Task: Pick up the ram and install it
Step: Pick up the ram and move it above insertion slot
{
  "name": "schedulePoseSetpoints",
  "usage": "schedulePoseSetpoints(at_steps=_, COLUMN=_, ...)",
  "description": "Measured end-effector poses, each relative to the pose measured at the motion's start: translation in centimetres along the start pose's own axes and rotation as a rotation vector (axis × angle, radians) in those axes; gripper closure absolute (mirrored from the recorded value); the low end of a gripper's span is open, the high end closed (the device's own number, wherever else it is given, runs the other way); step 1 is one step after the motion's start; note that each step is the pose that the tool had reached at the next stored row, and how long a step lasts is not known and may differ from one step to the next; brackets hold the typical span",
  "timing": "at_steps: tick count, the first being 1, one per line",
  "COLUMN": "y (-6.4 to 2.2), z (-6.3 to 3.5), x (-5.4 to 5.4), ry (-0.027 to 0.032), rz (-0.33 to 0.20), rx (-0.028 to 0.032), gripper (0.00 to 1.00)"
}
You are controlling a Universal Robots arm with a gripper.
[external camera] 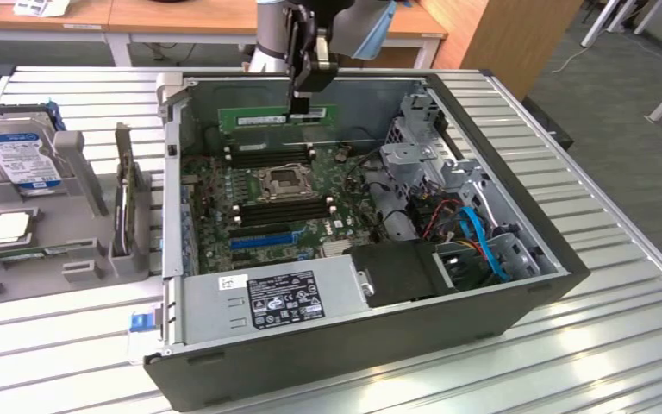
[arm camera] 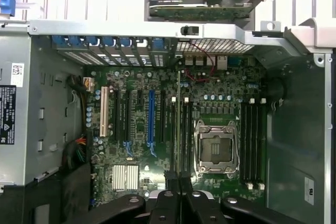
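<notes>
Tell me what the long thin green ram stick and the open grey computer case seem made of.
The long thin green ram stick: rigid circuit board, likely fibreglass laminate, matte green. The open grey computer case: probably painted sheet metal; folded edges, bare silvery inner walls.

Exterior high, oblique; wrist close overhead (shared: motherboard (external camera: 315,226))
</notes>
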State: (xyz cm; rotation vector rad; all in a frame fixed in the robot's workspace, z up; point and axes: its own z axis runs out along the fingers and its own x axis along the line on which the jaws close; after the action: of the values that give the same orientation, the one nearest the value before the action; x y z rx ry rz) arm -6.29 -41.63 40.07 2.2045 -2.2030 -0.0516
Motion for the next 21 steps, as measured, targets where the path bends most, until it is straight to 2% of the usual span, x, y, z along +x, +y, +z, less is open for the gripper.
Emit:
schedulePoseSetpoints(at_steps=5, y=0.0, z=0.04, x=-0.6, ry=0.0, rz=0.0, rx=0.0, gripper=0.88)
schedulePoseSetpoints(at_steps=12, y=-0.01, z=0.08, x=-0.6, ry=-0.0003, rz=0.0, rx=0.0002, gripper=0.88)
schedulePoseSetpoints(at_steps=21, y=-0.05, z=1.24, x=-0.6, ry=-0.0039, rz=0.0, rx=0.0, gripper=0.88)
